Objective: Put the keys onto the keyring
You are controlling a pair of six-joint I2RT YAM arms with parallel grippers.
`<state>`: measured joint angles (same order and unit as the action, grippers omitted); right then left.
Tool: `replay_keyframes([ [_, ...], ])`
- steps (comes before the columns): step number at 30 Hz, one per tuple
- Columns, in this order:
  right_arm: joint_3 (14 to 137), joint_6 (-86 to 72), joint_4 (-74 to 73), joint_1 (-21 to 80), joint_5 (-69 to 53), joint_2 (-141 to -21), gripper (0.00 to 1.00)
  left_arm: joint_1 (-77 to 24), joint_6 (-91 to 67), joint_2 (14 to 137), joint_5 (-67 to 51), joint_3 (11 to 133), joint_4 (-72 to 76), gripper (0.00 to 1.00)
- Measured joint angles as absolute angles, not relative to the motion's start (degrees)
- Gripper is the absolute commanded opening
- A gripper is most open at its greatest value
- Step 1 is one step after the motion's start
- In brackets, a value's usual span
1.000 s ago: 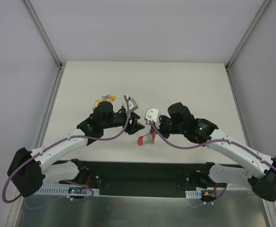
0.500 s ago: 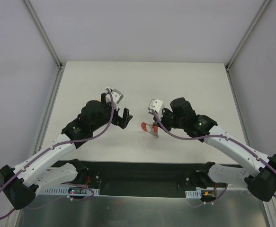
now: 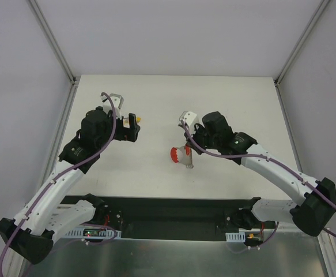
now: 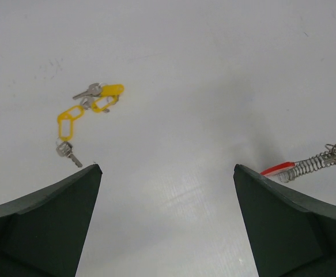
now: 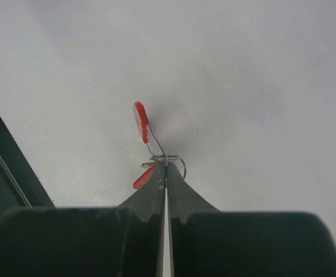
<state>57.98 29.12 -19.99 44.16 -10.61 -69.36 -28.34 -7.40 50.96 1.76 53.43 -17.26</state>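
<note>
Keys (image 4: 86,92) w/ four yellow tags (image 4: 70,120) are seen lying on the white table (image 3: 242,104) just ahead of the L gripper (image 4: 166,168), whose fingers are spread wide w/ nothing btwn them; in the top view the bunch is mostly hidden by that gripper. The keyring (image 3: 179,154) is pinched at its metal side by the R gripper (image 5: 165,167), fingers pressed together on it, near table centre, well apart from the keys. Its long axis is laid roughly L-R, red end pointed toward the L arm.
</note>
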Motion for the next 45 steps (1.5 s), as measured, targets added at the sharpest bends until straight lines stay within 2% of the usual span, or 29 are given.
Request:
replay_keyframes([
  [3, 59.00, 28.49, -20.43, 43.16, -9.52, -70.61, 0.01, -25.82, -8.27, 50.96, 2.02, 54.00, -18.31, 0.99],
  [17, 64.73, 27.90, -21.91, 33.43, -4.64, -75.24, 0.01, -25.78, -8.19, 51.35, 7.55, 51.88, -18.72, 0.99],
  [31, 79.26, 18.44, -15.73, 15.90, -1.45, -93.32, 0.01, -25.78, -6.92, 50.04, 12.23, 49.74, -18.48, 0.99],
  [36, 73.63, 11.62, -11.11, 11.99, -2.37, -93.58, 0.01, -25.78, -6.76, 49.76, 12.49, 49.71, -18.31, 0.99],
  [41, 61.73, 6.63, -9.10, 10.28, -2.76, -93.54, 0.01, -25.78, -6.70, 49.41, 12.47, 49.32, -18.24, 0.99],
  [44, 55.20, 4.21, -9.43, 10.09, -3.33, -93.54, 0.05, -25.78, -6.66, 48.97, 12.47, 48.90, -18.26, 0.99],
  [45, 53.69, 3.25, -9.63, 10.04, -3.75, -93.51, 0.10, -25.78, -6.66, 48.88, 12.45, 48.86, -18.26, 0.99],
])
